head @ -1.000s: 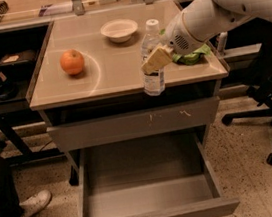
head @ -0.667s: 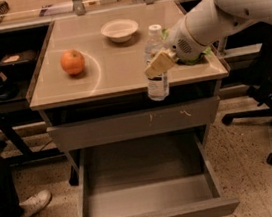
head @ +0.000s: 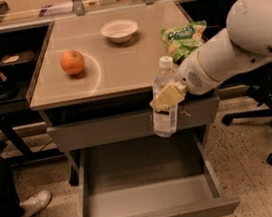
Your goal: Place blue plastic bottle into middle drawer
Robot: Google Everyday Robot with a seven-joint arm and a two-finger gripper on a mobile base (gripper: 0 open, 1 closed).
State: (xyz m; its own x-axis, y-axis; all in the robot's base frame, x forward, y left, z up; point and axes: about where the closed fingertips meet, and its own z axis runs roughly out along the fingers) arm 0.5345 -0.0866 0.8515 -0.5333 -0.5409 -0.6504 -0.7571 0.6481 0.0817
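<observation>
Your gripper (head: 167, 96) is hanging just right of the frame's centre, at the end of the white arm (head: 247, 39) that is reaching in from the upper right. Its fingers are clamping the bottle (head: 165, 120) around the middle, so it is holding the bottle and not standing wide.

The bottle is hanging nearly upright in the air, white cap on top. It is showing in front of the table's (head: 121, 72) front edge and the scratched drawer front (head: 109, 130). Its base is hovering above the back right part of the open drawer (head: 146, 200), which is filling the lower middle of the frame, and the bottle is not touching it.

On the table, an orange (head: 72, 62) is sitting at the left, a pale bowl (head: 119, 30) is resting toward the back, and a green snack bag (head: 185, 37) is lying at the right, partly behind the arm.
</observation>
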